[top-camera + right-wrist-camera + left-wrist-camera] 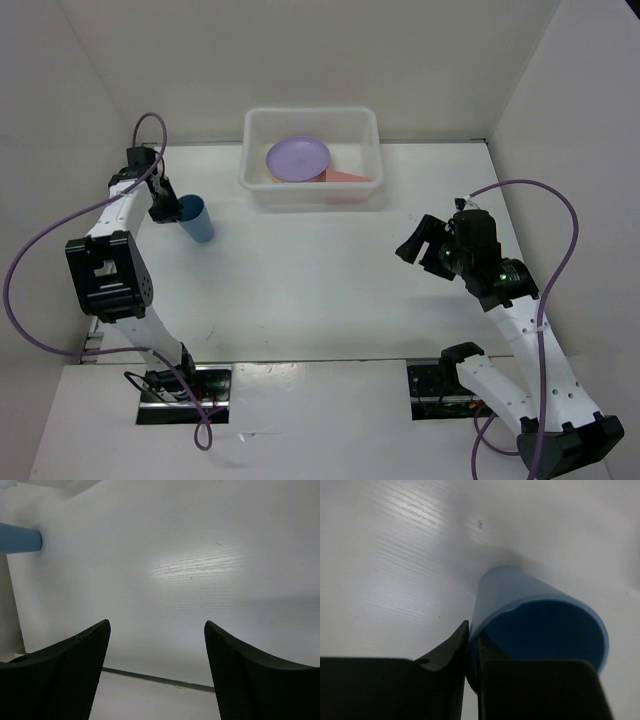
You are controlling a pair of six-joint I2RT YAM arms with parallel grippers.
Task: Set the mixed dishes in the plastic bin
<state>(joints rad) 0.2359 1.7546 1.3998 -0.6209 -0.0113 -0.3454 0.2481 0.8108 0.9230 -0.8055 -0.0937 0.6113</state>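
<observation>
The translucent white bin [250,175] stands at the back middle of the table. A purple plate [297,157] lies in it, over a pink-orange plate [348,177] that shows at its right. My left gripper [170,208] is shut on the rim of the blue cup [198,220], left of the bin. In the left wrist view one finger [451,647] is outside the cup [540,625] and the other inside. I cannot tell whether the cup is off the table. My right gripper [422,240] is open and empty over bare table; its view [157,630] shows the cup [20,538] far off. No red cup or third plate shows.
White walls [560,90] close the table on the left, back and right. A seam [320,360] crosses the table near the arm bases. Purple cables [555,200] loop beside both arms.
</observation>
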